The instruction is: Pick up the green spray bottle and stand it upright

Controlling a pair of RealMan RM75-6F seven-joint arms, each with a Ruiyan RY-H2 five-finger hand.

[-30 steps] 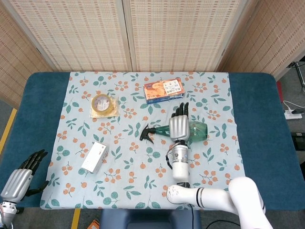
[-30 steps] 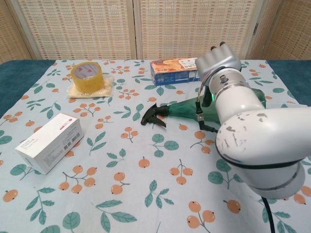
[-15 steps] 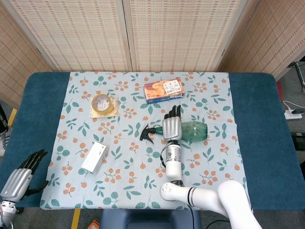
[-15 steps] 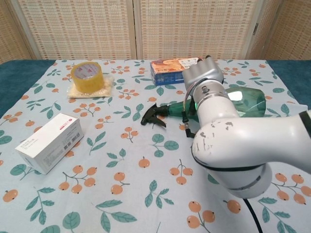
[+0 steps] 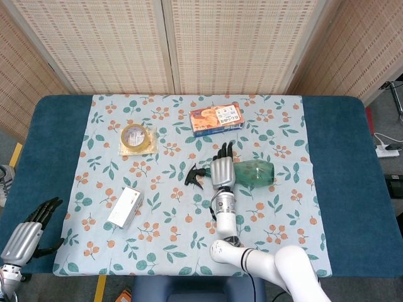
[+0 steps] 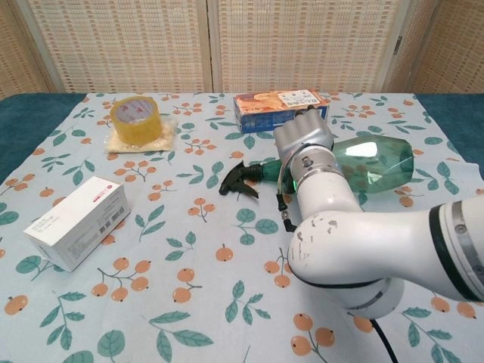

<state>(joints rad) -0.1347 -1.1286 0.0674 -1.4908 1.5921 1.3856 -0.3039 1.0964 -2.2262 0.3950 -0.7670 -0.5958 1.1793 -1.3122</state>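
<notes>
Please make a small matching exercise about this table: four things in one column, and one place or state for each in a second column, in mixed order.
Things:
1. spray bottle
2. tape roll
3. white box
4. left hand

Places or states:
a. off the cloth, at the near left corner
b. lying on its side
c. near left part of the cloth
d. far left part of the cloth

Pairs: 1-b, 2-d, 3-c, 4-a

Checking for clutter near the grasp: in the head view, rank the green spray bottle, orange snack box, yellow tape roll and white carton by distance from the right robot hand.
From the right robot hand:
1. Green spray bottle, directly beneath it.
2. Orange snack box, behind it.
3. Yellow tape roll, back-left; white carton, front-left: too close to call.
</notes>
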